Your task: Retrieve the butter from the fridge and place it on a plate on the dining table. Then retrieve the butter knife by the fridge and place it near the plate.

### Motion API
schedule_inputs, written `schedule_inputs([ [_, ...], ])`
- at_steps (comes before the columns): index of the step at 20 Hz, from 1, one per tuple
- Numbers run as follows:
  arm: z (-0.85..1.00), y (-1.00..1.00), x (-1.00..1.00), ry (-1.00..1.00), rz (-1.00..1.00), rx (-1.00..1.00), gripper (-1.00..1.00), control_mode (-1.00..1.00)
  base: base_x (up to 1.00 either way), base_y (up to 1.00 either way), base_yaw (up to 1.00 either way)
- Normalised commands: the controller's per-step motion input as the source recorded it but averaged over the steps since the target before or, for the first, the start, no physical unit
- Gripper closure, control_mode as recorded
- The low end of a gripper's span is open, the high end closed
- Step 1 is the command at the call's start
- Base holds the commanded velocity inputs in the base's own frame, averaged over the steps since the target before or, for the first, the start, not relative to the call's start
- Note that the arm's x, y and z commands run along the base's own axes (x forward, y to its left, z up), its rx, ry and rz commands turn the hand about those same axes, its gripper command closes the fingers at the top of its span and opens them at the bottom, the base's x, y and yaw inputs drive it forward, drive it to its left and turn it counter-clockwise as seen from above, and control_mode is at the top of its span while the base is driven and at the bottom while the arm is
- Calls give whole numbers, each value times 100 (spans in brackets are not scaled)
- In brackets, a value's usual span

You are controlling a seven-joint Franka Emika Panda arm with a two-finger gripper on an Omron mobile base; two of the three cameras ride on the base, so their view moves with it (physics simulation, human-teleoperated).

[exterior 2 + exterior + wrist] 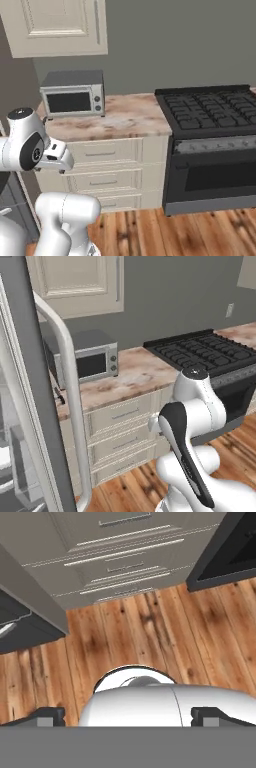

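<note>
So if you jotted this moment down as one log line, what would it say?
fridge: tall dark grey fridge door swung open | gripper: open, empty, facing wooden floor | butter: not yet fetched

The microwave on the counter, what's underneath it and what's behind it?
The microwave stands on the marbled counter, with cream drawers below. Behind it is grey wall. Its body covers the counter beneath it and the wall directly behind.

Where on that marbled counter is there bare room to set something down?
The counter is bare between the microwave and the stove, from the wall to the front edge. The left end is crowded: the microwave fills its back part, and the open fridge door stands close beside it.
</note>
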Motion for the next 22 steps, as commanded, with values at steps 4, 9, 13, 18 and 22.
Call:
schedule_inputs([
  [4,0,0,0,0,0,0,-100,100,8,-28,32],
  [9,0,0,0,0,0,0,-100,100,23,-92,40],
  [13,0,0,0,0,0,0,-100,100,32,-100,39],
  [18,0,0,0,0,0,0,-100,100,5,-28,17],
  [22,0,0,0,0,0,0,-100,100,14,43,23],
])
